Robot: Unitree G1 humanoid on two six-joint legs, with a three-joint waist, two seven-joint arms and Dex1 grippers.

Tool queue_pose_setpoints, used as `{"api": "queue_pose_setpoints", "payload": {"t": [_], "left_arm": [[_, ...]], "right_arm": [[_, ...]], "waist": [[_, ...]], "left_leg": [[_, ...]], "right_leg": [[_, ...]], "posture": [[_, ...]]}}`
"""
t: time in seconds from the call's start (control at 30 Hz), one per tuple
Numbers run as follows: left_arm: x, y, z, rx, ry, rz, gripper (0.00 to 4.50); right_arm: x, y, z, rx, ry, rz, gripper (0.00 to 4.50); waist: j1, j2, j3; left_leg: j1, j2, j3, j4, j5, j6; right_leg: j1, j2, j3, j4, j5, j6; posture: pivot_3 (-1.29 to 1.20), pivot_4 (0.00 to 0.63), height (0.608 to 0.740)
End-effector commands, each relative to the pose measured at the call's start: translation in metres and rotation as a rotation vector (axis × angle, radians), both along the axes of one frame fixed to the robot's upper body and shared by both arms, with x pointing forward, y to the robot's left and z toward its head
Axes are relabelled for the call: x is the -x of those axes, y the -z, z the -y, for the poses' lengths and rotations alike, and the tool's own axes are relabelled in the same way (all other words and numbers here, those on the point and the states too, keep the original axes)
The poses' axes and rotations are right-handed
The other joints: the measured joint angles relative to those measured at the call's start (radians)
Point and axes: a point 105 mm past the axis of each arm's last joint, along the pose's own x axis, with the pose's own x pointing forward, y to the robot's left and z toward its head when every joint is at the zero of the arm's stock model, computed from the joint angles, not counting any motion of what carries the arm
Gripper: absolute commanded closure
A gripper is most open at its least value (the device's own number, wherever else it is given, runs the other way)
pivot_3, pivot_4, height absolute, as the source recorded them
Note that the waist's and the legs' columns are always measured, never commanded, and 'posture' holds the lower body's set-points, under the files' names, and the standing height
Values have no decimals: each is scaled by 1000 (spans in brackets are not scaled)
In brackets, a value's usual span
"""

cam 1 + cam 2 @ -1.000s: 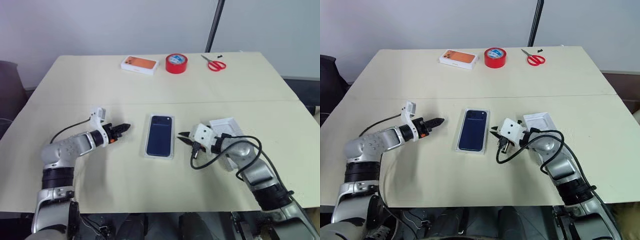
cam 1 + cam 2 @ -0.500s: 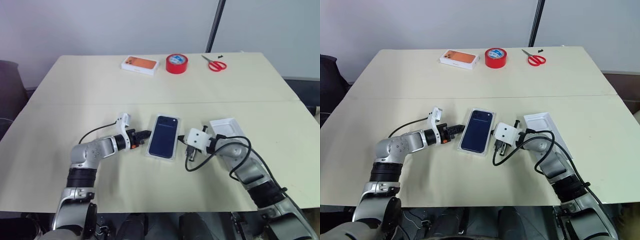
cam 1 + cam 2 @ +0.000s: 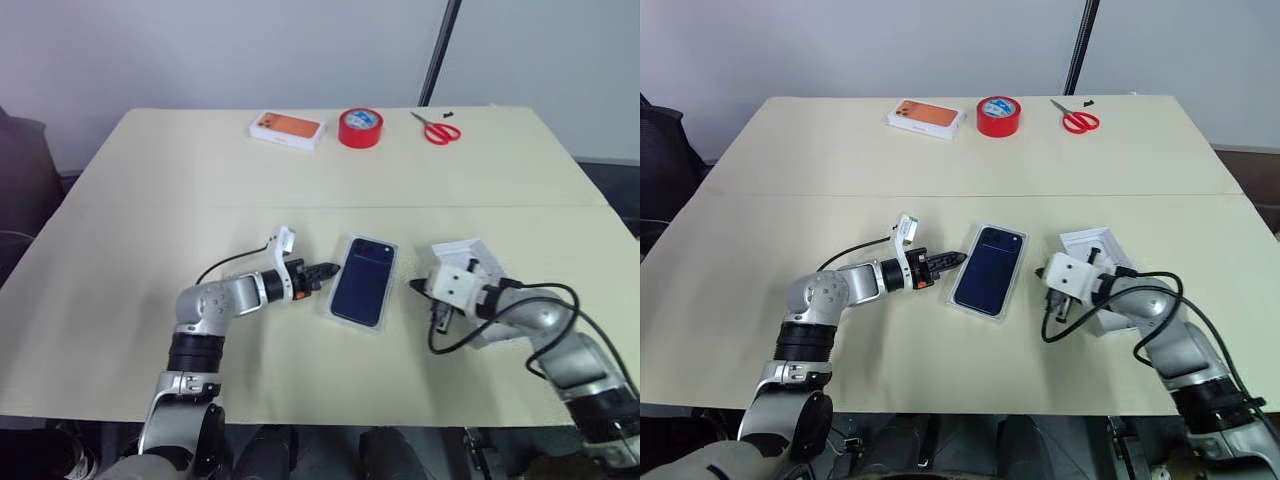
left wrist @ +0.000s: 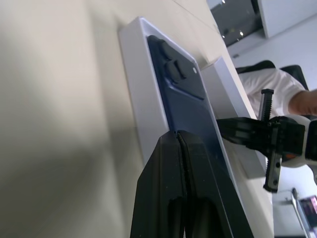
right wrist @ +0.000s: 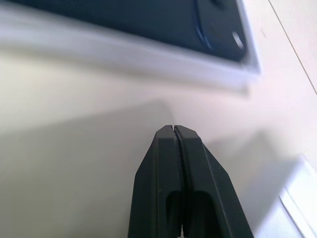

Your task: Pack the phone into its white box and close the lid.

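A pale beige tabletop (image 3: pixel 150 190) against a grey wall; dark navy smartphone (image 3: pixel 363 281) centred; red tape roll (image 3: pixel 360 127) at twelve o'clock; both grippers pressed together.

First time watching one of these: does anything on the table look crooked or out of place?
Slightly: the white box holding the phone sits askew to the table edge, and its lid lies off beside the right gripper, not on.

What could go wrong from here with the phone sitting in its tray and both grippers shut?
The left gripper, shut, points at the white box's side wall; a push could slide or skew the tray and shift the phone. The lid lies partly under the right arm beside the shut right gripper, so the arm could knock it before a grasp.
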Motion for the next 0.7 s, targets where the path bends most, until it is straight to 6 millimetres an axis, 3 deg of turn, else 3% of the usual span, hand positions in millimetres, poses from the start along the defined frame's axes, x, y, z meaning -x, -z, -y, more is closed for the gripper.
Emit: {"api": "queue_pose_setpoints", "payload": {"t": [0.03,0.23,0.37,0.53,0.7], "left_arm": [[4,-4,7,8,42,11,4443],[10,-8,16,22,82,6,4443],[9,-8,5,10,66,7,4443],[7,-3,-21,-110,62,51,4443],[7,1,-32,-251,94,107,4443]], "right_arm": [[-5,-15,2,-5,-3,61,4459],[-14,-16,-11,-26,-23,76,4459],[-16,-18,-13,-32,-30,82,4459],[-9,-13,-11,-16,-49,51,4459],[-6,-9,-14,-22,-59,35,4459]], "waist": [[-1,0,0],[5,0,0],[6,0,0],[-1,0,0],[3,0,0]], "left_leg": [[0,0,0,0,0,0],[0,1,0,0,0,0],[0,1,-1,0,0,0],[0,1,0,0,0,0],[0,1,-1,0,0,0]], "right_leg": [[0,1,0,0,0,0],[1,0,0,0,0,0],[1,-1,0,-1,0,0],[0,0,0,0,0,0],[0,0,0,0,0,0]], "posture": [[0,150,740],[0,150,740],[0,150,740],[0,150,740],[0,150,740]]}}
